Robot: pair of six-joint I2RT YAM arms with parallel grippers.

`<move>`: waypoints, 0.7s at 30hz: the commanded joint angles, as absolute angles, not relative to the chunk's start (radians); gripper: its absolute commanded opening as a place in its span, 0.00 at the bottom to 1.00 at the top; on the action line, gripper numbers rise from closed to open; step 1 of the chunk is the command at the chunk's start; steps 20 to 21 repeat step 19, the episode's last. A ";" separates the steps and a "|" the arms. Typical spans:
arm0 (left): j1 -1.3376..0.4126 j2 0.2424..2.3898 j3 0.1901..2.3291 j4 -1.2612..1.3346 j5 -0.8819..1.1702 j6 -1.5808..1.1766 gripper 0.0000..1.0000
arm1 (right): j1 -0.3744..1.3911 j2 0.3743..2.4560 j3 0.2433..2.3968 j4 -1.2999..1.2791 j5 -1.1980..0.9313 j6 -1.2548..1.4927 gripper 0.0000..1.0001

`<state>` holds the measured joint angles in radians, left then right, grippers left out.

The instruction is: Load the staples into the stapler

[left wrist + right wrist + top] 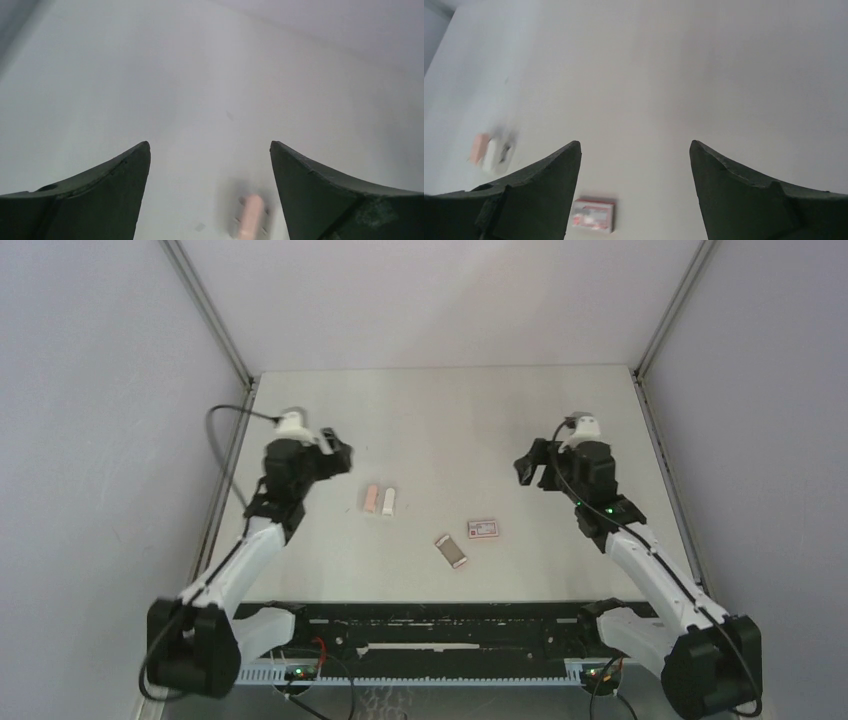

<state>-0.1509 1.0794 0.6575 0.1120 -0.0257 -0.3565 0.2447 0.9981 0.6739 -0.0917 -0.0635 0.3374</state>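
While both claws hang above the pale grey worktop (430, 420), nothing is in hand yet. Left claw (210, 145): dark fingers spread wide, nothing between them, only a blurred pink mini stapler (250, 217) low in its own view. Right claw (634, 142): spread just as wide, also empty, looking down on the small pink-red cardboard carton with a white label (593, 215).

From overhead, the pink mini stapler lies just beside a white mini stapler (389, 502), left of centre and near the left claw. The carton sits right of centre. Just beside it, nearer the arm bases, lies a short slim tray (442, 540) with pinkish ends. The silvery-grey band along its middle looks to be the staples (452, 552), though it's too small to make out separate strips.

Handling call: those strips should be featherlight, thin and stiff, but brittle where they join, so a hard squeeze or a bend would likely snap them into bits. They are slick metal too, lying low in the tray. Best bet is a gentle pinch across the long sides, around mid-length, with the fingers coming straight down. Whether either stapler is open to receive them, I can't tell from here.
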 commanded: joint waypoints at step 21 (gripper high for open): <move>0.101 1.061 0.264 0.646 -0.309 -0.240 0.98 | -0.089 1.068 0.191 0.724 0.069 0.175 0.79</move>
